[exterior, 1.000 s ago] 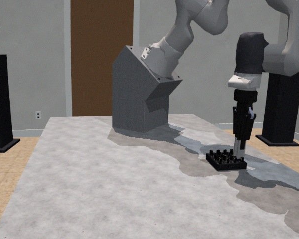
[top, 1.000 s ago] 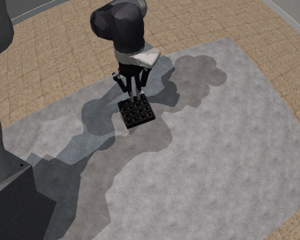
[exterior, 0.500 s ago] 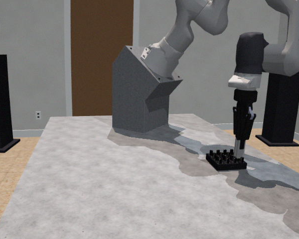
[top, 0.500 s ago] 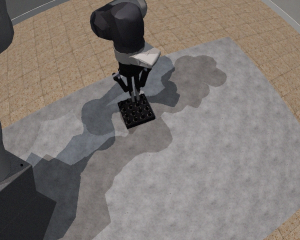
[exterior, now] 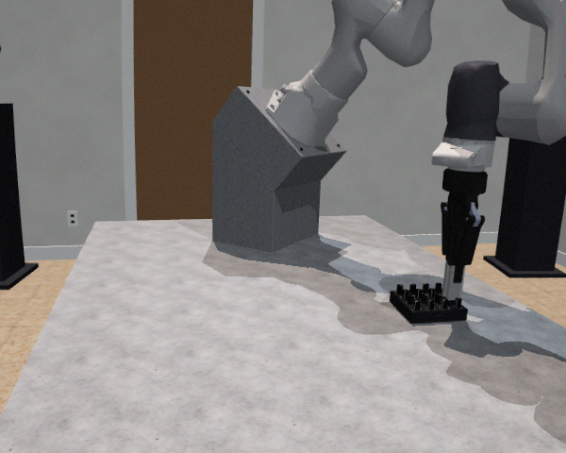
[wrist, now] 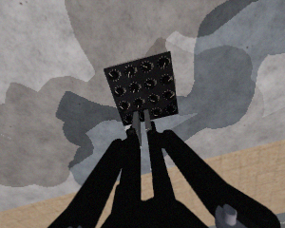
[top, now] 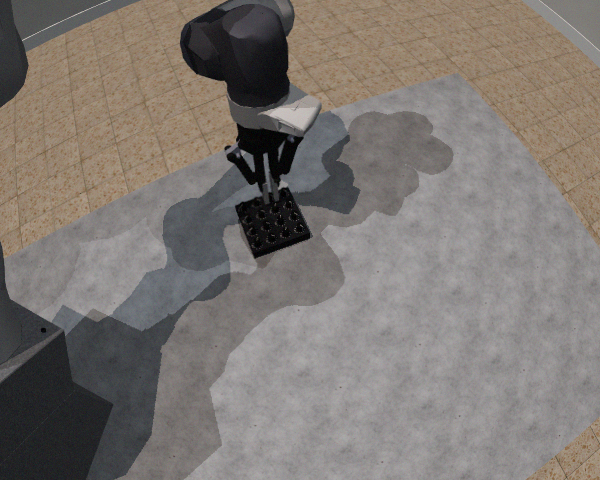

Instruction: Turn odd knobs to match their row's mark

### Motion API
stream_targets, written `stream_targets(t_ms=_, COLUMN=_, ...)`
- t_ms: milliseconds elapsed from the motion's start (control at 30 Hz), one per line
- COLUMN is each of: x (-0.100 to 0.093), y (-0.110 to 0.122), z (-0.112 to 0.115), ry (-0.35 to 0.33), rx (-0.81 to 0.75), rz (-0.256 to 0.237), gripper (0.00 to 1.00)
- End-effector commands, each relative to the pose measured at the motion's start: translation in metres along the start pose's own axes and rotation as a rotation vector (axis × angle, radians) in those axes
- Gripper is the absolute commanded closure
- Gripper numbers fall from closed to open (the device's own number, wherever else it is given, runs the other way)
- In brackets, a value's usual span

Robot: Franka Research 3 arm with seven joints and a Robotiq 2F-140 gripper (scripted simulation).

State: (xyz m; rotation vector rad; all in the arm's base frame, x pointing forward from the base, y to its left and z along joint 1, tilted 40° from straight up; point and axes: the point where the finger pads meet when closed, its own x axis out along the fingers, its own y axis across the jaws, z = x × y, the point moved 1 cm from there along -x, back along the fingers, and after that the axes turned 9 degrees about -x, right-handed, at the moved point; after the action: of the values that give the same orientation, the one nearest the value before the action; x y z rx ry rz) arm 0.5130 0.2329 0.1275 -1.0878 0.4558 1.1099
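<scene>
The black knob box (top: 282,246) (exterior: 432,318) (wrist: 124,81) stands flat on the table, with four rows of four black knobs. A small mark like a socket shows on its side facing the exterior camera, so I take that side as the rear. My gripper (top: 271,199) (exterior: 452,298) (wrist: 142,117) points down at the box's edge row, with its narrow fingertips on both sides of knob B1 (wrist: 142,117), the second from that side. It appears shut on this knob, whose line is hidden. Knob A1 (exterior: 457,302) stands close beside the fingers. Printed names and exact line directions are too small to read.
The grey table (top: 419,310) (exterior: 200,351) extends around the box, with its edge and the tiled floor (top: 109,129) beyond the gripper side. The robot's base (exterior: 258,194) stands at the far end. Neighbouring knobs are close to the fingertips. Arm shadows cross the box area.
</scene>
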Motion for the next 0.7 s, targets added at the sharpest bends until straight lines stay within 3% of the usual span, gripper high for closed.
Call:
stream_targets(t_ms=0, x=0.0005, y=0.0000, z=0.0004, ry=0.001, rx=-0.005, rz=-0.001, gripper=0.95)
stream_targets(t_ms=667, x=0.0005, y=0.0000, z=0.0004, ry=0.001, rx=-0.070, rz=-0.001, gripper=0.95)
